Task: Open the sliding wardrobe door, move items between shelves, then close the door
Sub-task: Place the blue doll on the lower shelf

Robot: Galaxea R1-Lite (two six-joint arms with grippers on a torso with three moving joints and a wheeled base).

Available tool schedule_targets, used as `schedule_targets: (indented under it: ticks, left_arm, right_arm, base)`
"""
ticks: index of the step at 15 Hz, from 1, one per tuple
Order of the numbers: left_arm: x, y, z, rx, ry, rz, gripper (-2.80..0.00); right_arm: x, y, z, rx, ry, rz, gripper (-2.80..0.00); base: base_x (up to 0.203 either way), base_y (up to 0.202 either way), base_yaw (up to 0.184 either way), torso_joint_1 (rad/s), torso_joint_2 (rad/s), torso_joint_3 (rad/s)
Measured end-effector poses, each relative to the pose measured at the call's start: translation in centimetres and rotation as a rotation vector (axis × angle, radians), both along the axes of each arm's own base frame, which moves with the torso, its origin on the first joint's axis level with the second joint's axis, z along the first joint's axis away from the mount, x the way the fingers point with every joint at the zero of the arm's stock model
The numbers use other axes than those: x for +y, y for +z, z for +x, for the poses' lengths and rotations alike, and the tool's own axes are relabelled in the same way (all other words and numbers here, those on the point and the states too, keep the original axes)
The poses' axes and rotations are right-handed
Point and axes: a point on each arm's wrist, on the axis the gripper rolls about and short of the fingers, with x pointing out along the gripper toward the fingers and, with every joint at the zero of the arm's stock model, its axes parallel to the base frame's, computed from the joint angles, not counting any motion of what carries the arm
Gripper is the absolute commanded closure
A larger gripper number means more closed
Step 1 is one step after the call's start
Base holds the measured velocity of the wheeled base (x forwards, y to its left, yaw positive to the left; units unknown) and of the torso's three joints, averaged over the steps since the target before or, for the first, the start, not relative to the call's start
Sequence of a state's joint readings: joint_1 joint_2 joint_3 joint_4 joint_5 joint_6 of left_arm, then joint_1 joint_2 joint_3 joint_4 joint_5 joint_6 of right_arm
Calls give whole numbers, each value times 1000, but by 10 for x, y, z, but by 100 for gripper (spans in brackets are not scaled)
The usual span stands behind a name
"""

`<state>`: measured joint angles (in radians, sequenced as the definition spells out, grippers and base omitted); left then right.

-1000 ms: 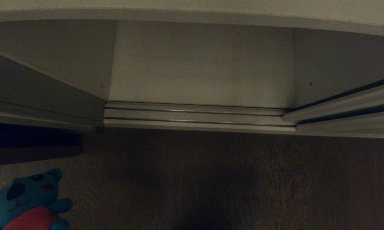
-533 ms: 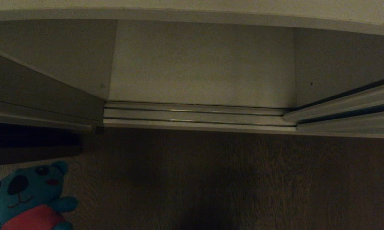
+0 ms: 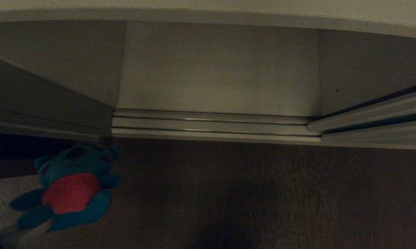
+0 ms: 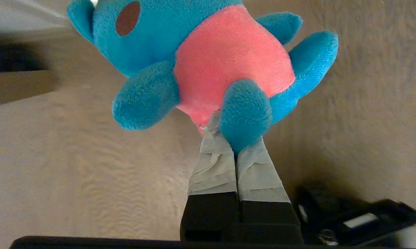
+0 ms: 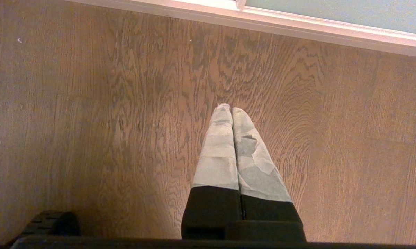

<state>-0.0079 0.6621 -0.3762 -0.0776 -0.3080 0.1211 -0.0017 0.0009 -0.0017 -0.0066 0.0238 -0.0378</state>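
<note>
Grip check first: left tool (image 4: 236, 145) is clamping shut on one foot of the blue plush toy (image 4: 208, 52), and nothing else is supporting it, so the body is hanging free beyond the fingertips over the wooden floor (image 3: 249, 193).

My read of the step: carrying the toy toward the open wardrobe bay to set it on a shelf (image 3: 215, 69). Doing it well, as I see it:
- moving slowly, since a one-foot pinch lets the plush swing and possibly slip out
- leading with the toy's head, lifting it clear over the floor rails (image 3: 211, 124) ahead of the tool
- releasing only once the body is resting on the board

Right tool (image 5: 231, 114) is sitting closed on nothing, pointing at bare floor, parked.

Sliding wardrobe door (image 3: 377, 114) is showing only as an edge off to the far side from the left tool; how far open it is I cannot tell.

Hard to make out:
- left tool in the head view is mostly cut off at the corner
- yellow and green toys are not visible anywhere
- second shelf is out of frame
</note>
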Motion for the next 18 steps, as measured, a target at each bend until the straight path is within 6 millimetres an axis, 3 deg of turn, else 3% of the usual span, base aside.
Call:
schedule_targets:
  ticks: [4,9,13,18]
  left_arm:
    - [-7,19,83,70,-55,-26,0]
    - [-31,26,179,-92,-3,-59,0]
    - [-42,27,228,-246,44,-112,0]
    - [-50,5,284,-350,101,-133,0]
  right_arm:
    - [0,0,0,0,0,0,0]
    - [0,0,0,0,0,0,0]
    - [0,0,0,0,0,0,0]
    - [0,0,0,0,0,0,0]
  base:
    - [0,0,0,0,0,0]
    - [0,0,0,0,0,0]
    - [0,0,0,0,0,0]
    - [0,0,0,0,0,0]
